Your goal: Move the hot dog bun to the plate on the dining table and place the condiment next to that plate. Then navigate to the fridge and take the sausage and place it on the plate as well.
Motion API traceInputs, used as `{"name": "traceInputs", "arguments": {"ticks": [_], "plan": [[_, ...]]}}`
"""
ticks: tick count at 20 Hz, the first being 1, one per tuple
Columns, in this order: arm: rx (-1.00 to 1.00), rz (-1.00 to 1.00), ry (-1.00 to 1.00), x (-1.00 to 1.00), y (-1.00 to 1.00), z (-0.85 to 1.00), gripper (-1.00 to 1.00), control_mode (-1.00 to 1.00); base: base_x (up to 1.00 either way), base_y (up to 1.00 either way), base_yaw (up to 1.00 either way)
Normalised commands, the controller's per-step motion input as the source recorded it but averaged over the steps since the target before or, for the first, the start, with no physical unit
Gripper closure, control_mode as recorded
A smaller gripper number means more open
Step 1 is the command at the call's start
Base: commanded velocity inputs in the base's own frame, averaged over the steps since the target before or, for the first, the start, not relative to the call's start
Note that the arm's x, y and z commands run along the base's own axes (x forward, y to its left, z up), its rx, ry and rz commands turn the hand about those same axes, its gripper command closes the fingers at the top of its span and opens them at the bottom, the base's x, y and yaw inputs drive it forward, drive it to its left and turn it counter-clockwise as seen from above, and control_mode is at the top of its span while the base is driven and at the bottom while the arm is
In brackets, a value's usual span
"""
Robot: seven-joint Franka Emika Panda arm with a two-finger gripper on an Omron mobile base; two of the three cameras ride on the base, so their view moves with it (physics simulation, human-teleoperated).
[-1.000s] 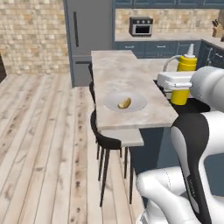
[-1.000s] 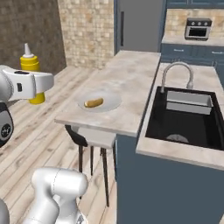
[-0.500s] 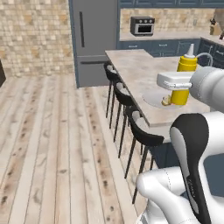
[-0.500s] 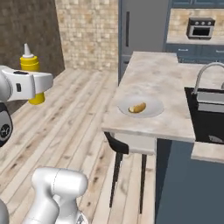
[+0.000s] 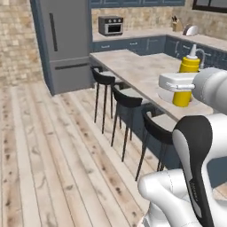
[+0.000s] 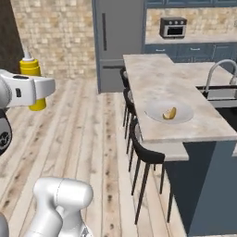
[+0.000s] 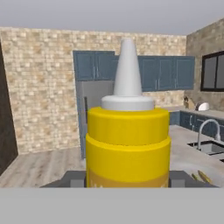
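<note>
**A:** Hand view first: what has the gripper (image 7: 127,181) got?

**B:** The condiment (image 7: 127,133), square in front of the camera. The jaws stand partway apart and clamp the yellow body around its middle, one finger on each side, so the bottle stays upright with its white nozzle pointing up. Gripping there keeps the cap clear and, I'd judge, lets the base meet a surface flat when it is put down.

**A:** Is it resting on anything?

**B:** No. In the right base view the condiment (image 6: 33,84) hangs in the air over the wooden floor, well apart from the dining table (image 6: 152,76). In the left base view the bottle (image 5: 186,81) sits just past the white hand, with the table (image 5: 133,66) behind it.

**A:** And the rest of the task's things?

**B:** The hot dog bun (image 6: 169,113) already lies on the plate (image 6: 155,110), near the table's near end, beside the sink side. The fridge (image 6: 119,39) stands at the table's far end, doors closed; I can't see the sausage.

**A:** So what is left for this step?

**B:** As I read it, bringing the bottle over to the table and standing it on bare stone beside the plate, not on it. The black stools (image 6: 148,157) line that edge, so the approach probably wants to come in above them.
</note>
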Motion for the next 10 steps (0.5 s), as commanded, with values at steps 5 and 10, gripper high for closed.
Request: {"name": "traceInputs", "arguments": {"ticks": [5, 10], "plan": [[0.0, 0.0, 0.0, 0.0, 0.0, 0.0, 1.0, 1.0, 0.48, 0.88, -0.57], [0.0, 0.0, 0.0, 0.0, 0.0, 0.0, 1.0, 1.0, 0.55, 0.71, -0.6]]}}
